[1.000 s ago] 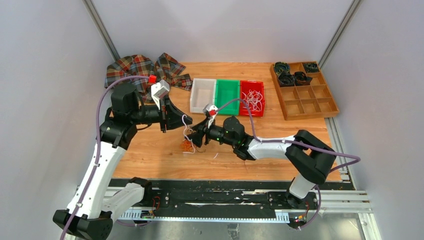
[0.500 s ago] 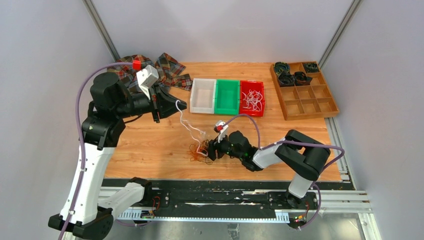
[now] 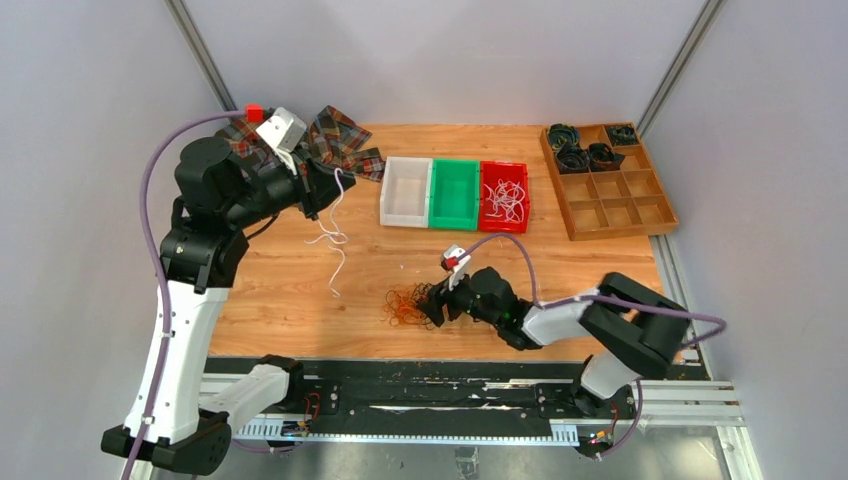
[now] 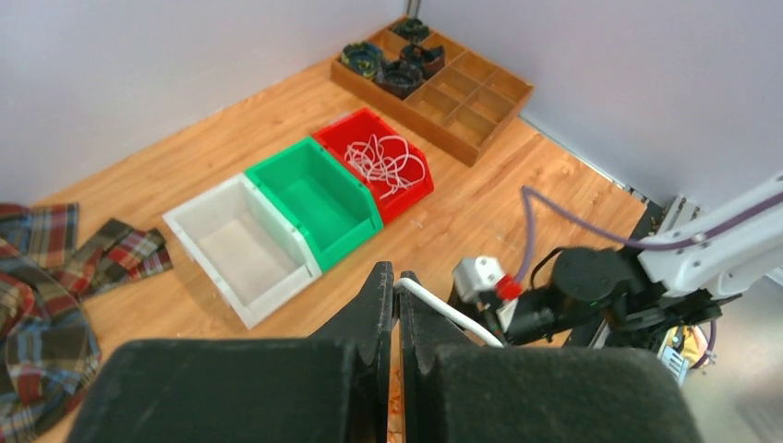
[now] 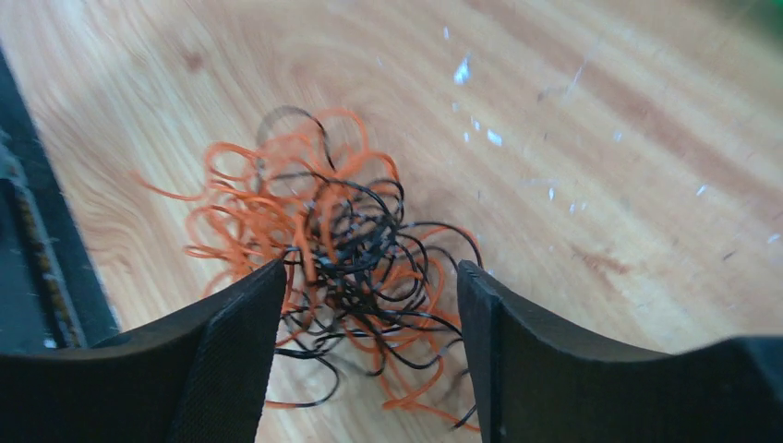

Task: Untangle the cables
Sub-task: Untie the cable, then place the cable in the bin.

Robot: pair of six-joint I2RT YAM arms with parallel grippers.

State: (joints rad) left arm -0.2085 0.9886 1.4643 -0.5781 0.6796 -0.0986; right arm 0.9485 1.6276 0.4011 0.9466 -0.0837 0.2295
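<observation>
My left gripper (image 3: 328,187) is raised over the table's left side, shut on a white cable (image 3: 336,238) that dangles loose down to the wood. In the left wrist view the white cable (image 4: 454,316) comes out from between the closed tips of the left gripper (image 4: 397,279). A tangle of orange and black cables (image 3: 404,305) lies near the front edge. My right gripper (image 3: 433,306) is low at the tangle's right side and open. In the right wrist view the tangle (image 5: 343,242) sits between the spread fingers of the right gripper (image 5: 369,281).
White bin (image 3: 405,190), green bin (image 3: 455,192) and red bin (image 3: 490,205) holding white cables stand in a row at the back. A wooden compartment tray (image 3: 625,205) with dark coils is at the back right. Plaid cloth (image 3: 335,135) lies at the back left.
The left gripper rose and swung back-left, drawing the white cable out of the tangle. The right gripper moved toward the front edge with the orange-black tangle and its jaws widened.
</observation>
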